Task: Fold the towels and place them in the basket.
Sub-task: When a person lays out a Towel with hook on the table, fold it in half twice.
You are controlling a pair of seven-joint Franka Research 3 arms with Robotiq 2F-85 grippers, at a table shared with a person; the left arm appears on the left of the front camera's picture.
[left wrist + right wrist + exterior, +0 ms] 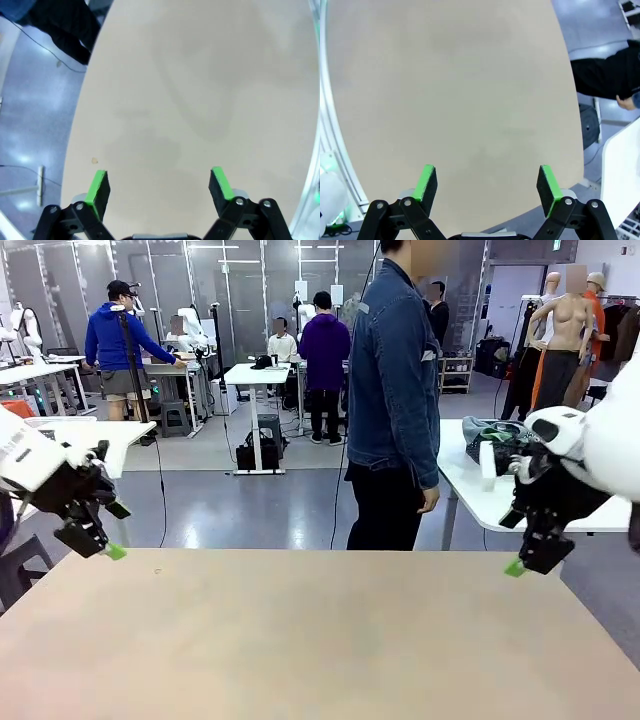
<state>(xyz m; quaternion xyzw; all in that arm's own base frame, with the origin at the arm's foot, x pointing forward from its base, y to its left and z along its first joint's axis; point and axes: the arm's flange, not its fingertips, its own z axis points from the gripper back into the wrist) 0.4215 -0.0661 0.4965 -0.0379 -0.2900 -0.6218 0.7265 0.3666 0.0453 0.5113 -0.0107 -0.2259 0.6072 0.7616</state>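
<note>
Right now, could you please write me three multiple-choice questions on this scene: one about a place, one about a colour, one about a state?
1. Where does the person stand?
A) at the far side of the table
B) on the table
C) between the two arms, on the robot's side

2. What colour are the pads?
A) red
B) green
C) yellow

3. How are the left gripper and right gripper?
A) both shut
B) both open, holding nothing
C) left shut, right open

Answers: 1 A, the legs rise behind the far edge; 2 B, bright green on every fingertip; 3 B, the wrist views show wide gaps.
</note>
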